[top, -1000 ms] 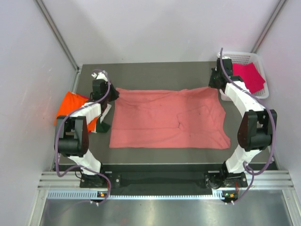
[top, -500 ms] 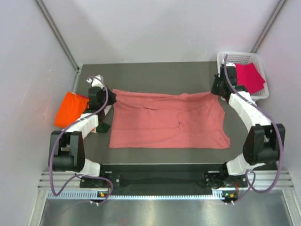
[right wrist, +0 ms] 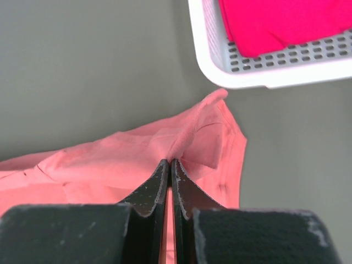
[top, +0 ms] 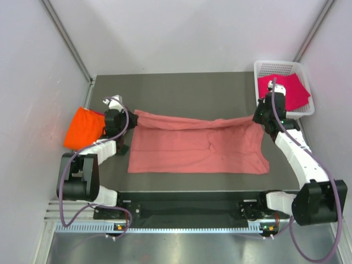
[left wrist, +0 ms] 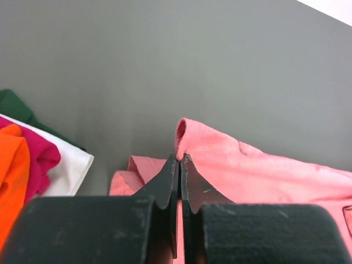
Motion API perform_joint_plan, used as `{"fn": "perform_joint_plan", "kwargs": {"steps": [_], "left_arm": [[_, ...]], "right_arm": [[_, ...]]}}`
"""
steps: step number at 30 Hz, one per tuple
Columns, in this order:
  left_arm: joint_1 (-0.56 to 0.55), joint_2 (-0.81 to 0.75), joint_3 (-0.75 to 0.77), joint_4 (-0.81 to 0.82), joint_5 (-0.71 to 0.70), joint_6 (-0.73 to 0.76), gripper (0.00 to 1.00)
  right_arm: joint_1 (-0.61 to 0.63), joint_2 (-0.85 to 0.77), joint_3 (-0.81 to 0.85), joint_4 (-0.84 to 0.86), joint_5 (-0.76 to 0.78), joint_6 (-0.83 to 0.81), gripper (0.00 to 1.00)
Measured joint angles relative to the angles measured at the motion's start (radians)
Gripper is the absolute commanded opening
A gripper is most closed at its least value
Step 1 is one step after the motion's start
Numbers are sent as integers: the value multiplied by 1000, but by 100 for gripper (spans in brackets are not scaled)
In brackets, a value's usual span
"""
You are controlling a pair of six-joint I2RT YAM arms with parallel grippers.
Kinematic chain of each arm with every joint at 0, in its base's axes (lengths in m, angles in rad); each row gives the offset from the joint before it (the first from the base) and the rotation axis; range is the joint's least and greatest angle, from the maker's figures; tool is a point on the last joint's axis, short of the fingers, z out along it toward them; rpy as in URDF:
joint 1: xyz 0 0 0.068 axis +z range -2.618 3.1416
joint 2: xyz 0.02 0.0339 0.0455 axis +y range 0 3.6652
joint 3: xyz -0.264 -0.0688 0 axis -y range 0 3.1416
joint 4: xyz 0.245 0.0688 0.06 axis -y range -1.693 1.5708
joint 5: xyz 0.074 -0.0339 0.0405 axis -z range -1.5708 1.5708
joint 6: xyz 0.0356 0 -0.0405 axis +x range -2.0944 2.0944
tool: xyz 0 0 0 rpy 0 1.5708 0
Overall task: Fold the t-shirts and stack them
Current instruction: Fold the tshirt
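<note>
The salmon-pink t-shirt lies spread across the middle of the dark table. My left gripper is shut on its far left corner. My right gripper is shut on its far right corner. Both corners are lifted, so the far edge hangs between the grippers above the rest of the shirt. The bright orange t-shirt lies folded at the left table edge. The magenta t-shirt lies in the white mesh basket at the far right.
Beside the orange shirt, the left wrist view shows magenta, white and dark green cloth. The basket's wall stands close beyond the right gripper. Bare table lies behind the shirt. Enclosure walls stand on both sides.
Both grippers have pulled the shirt's far corners toward me and up, so the far edge has come nearer the front. The right arm has swung outward and toward me.
</note>
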Motion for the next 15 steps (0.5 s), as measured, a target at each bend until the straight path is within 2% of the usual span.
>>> {"fn": "perform_joint_plan", "kwargs": {"steps": [13,15], "left_arm": [[0,-82,-156,95,2,-58,0],[0,-106,-188,99,2,-77,7]], "right_arm": [[8,-251,-134,-26,14,26,0],[9,-290,-175,-39,16,37,11]]}}
